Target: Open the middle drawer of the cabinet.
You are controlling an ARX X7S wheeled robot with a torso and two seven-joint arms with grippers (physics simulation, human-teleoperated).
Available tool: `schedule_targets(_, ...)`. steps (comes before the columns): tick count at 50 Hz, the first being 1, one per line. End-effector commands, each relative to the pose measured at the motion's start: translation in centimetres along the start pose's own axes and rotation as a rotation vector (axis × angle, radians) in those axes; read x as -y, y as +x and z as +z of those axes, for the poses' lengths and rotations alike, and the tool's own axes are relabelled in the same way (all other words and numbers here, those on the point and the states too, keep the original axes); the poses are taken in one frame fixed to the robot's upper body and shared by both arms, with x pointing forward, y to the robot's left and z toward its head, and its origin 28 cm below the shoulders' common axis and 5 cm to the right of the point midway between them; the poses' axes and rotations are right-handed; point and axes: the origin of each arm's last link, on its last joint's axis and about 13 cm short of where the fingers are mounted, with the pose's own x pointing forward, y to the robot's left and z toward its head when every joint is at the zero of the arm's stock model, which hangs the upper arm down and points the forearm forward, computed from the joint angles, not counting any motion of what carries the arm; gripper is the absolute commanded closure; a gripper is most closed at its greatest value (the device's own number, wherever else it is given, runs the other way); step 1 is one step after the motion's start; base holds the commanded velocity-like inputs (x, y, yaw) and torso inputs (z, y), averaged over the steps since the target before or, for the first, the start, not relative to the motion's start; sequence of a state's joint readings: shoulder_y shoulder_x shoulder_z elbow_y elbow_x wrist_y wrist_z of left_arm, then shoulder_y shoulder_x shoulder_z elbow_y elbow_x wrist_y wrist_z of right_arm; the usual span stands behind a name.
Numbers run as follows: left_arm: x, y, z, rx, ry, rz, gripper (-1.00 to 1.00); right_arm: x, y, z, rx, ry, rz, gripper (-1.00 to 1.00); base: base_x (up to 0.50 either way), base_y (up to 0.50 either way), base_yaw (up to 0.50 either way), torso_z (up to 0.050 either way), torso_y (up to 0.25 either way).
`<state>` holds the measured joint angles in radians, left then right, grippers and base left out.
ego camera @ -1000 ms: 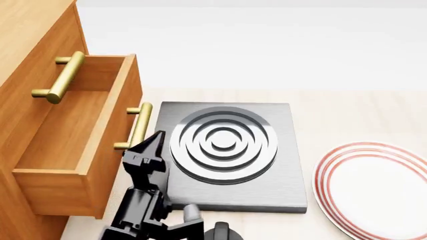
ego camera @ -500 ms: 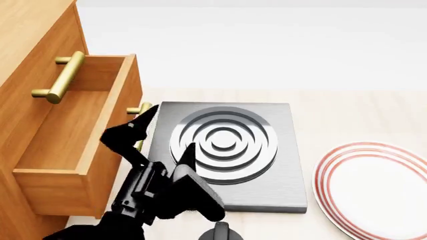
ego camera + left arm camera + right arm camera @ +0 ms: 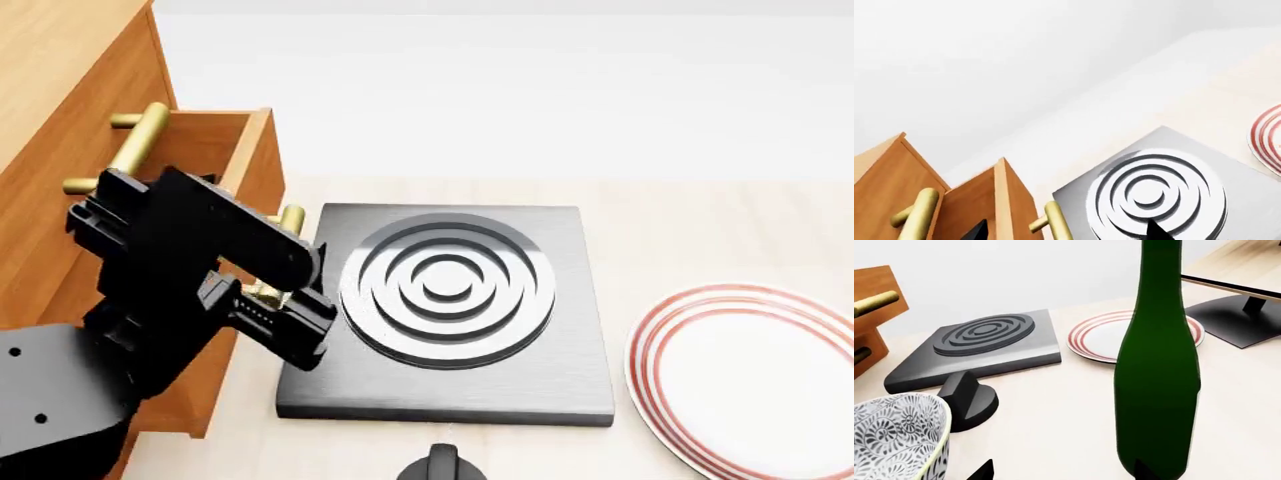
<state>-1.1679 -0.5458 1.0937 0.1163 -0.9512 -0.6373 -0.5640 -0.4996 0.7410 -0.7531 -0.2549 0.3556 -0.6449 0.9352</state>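
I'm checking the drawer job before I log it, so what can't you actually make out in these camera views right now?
- Middle drawer handle: head view, mostly behind the left arm.
- Left gripper: left wrist view, only finger tips above the frame edge.
- Lowest drawer: right wrist view, only partly seen at the left edge.
- Right gripper: right wrist view, cut off; the green bottle stands close in front.

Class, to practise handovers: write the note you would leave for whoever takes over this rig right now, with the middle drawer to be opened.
Left gripper: open, holding nothing, fingertips either side of the brass handle of the middle drawer.
Right gripper: open, idle, low over the table, facing a green bottle.
The cabinet stands left of the stove plate; its middle drawer is pulled well out, the inside showing.
Done: the drawer is open.
Left: probably only to draw the left arm back clear of the handle; whether the drawer is at full travel cannot be told.
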Motion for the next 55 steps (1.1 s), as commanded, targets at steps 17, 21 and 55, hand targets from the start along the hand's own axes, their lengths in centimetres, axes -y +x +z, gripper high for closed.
schedule_targets(17, -3.4, -1.7, 4.0, -0.200, -0.240, -0.089, -1.00, -0.1, 0.1, 0.0, -0.003, -0.005, 0.005, -1.00, 0.00, 0.00, 0.00, 0.000, 0.000)
schedule_targets(21, -3.7, -1.5, 4.2, -0.232, -0.263, -0.090, -1.00, -0.1, 0.1, -0.1, -0.005, -0.003, 0.003, -1.00, 0.00, 0.00, 0.00, 0.000, 0.000)
schedule_targets(55, -4.7, 0.5, 2.3, -0.309, -0.465, -0.002, -1.00, -0.1, 0.1, -0.3, -0.009, -0.004, 0.001, -1.00, 0.00, 0.00, 0.00, 0.000, 0.000)
